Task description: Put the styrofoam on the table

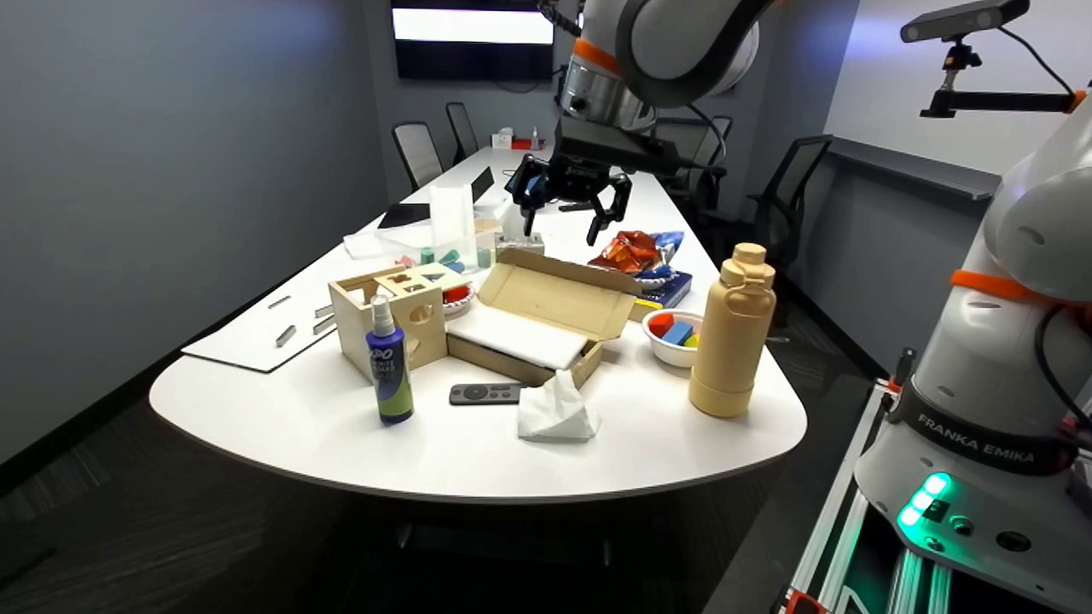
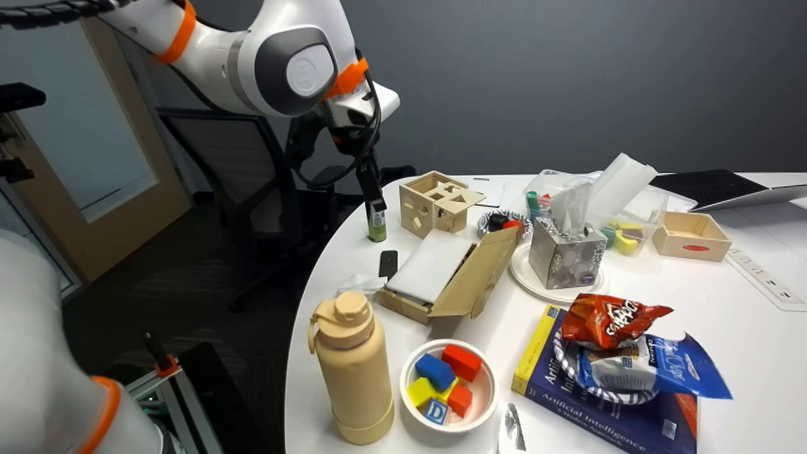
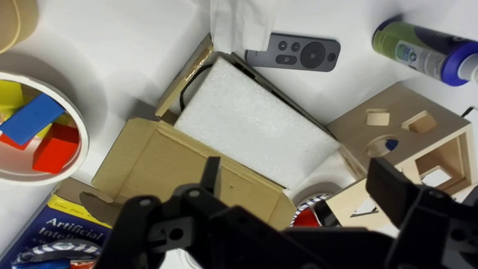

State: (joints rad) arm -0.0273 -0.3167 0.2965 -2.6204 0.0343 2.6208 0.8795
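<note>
Wrist view downward onto table (image 3: 115, 33)

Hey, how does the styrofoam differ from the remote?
The styrofoam is white and plain; the remote is dark gray with buttons. The styrofoam is clearly bigger than the remote. The styrofoam lies in the open box, the remote directly on the table. Both are long and roughly rectangular.

Tan bottle (image 2: 353, 378), upright, just beside a white bowl (image 1: 670, 352) of coloured blocks (image 2: 437, 372). Spray bottle (image 1: 389, 367), standing near a wooden box (image 2: 423, 203) with cut-out shapes. Remote control (image 3: 291, 52), lying near a cardboard box (image 1: 554, 298) with its lid open. Thick book (image 2: 605, 421) — titled Artificial Intelligence — under a striped bowl (image 2: 621, 398) heaped with a red packet (image 2: 608, 321) and a blue packet (image 2: 684, 369). Tissue box (image 2: 561, 258), on a white plate (image 2: 521, 274). Farther from where I stand: laptop (image 2: 706, 187), mesh chair (image 1: 418, 153), wall screen (image 1: 473, 53).
</note>
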